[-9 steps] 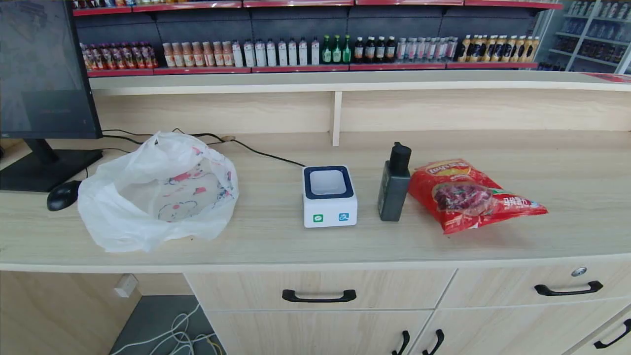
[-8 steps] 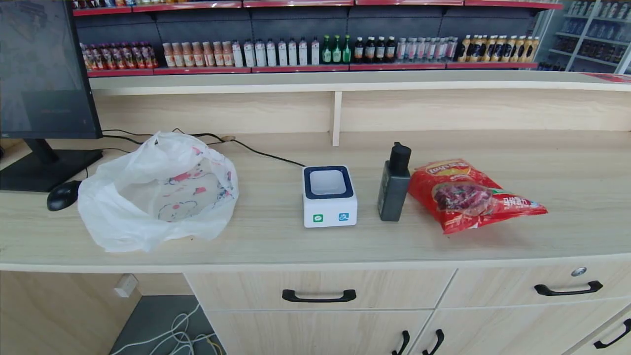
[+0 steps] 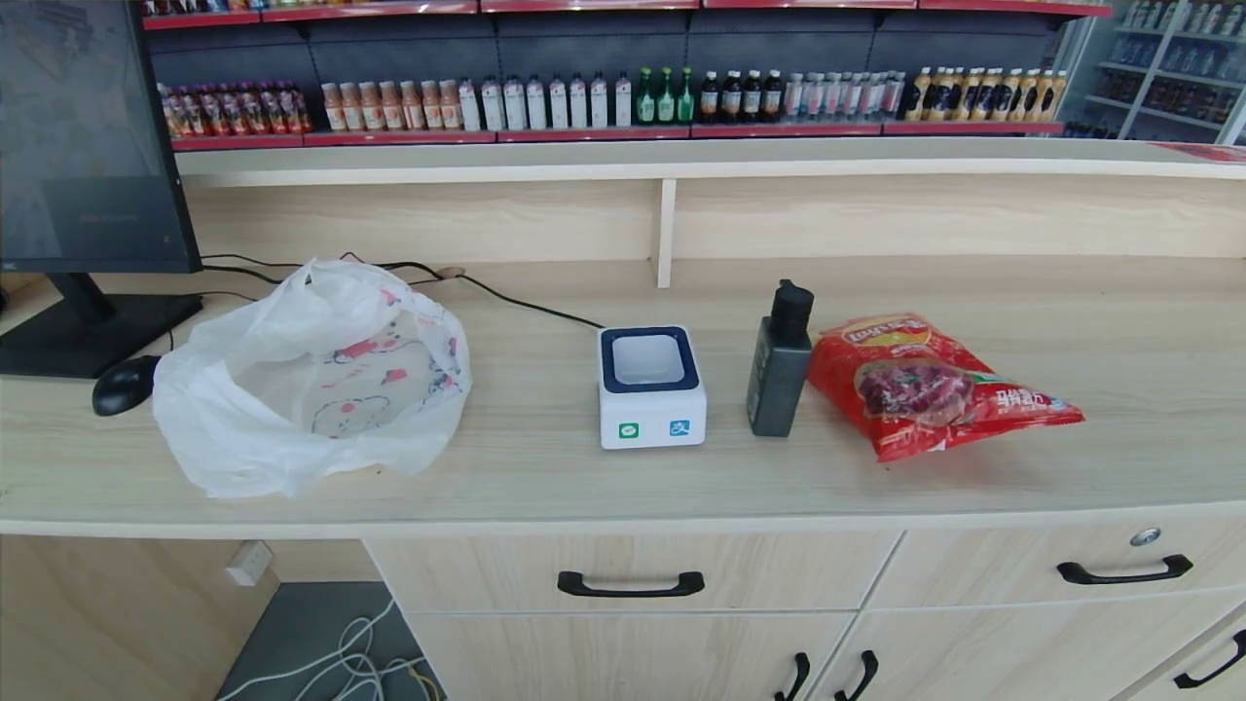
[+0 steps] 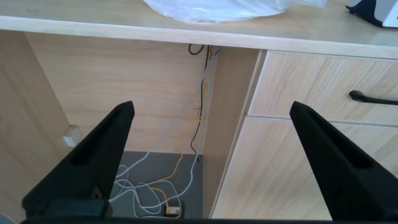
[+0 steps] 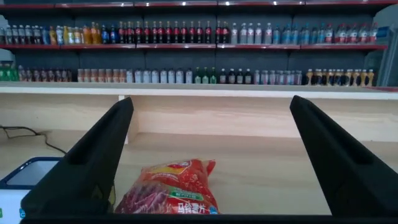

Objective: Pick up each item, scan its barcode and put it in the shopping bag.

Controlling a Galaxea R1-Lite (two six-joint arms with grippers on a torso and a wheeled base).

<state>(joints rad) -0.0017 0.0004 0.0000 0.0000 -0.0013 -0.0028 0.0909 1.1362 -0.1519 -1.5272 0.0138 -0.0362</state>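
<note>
Counter [image 3: 545, 467] at checkout: the right gripper [image 5: 210, 99], fingers spread wide, is still well back from the chip bag [image 5: 171, 190], probably best pinched at one edge so its barcode can be turned to the scanner [image 3: 650, 385]. The left gripper [image 4: 211, 106], likewise spread, is held below the shopping bag [image 4: 211, 7]. Counted: one chip bag, one dark bottle [image 3: 779, 375], one scanner, one shopping bag.

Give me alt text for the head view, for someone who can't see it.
A wooden checkout counter holds, from the robot's left to right, an open white shopping bag, a white barcode scanner, an upright dark bottle and a red snack bag lying flat. A monitor and mouse sit at the far left.
</note>
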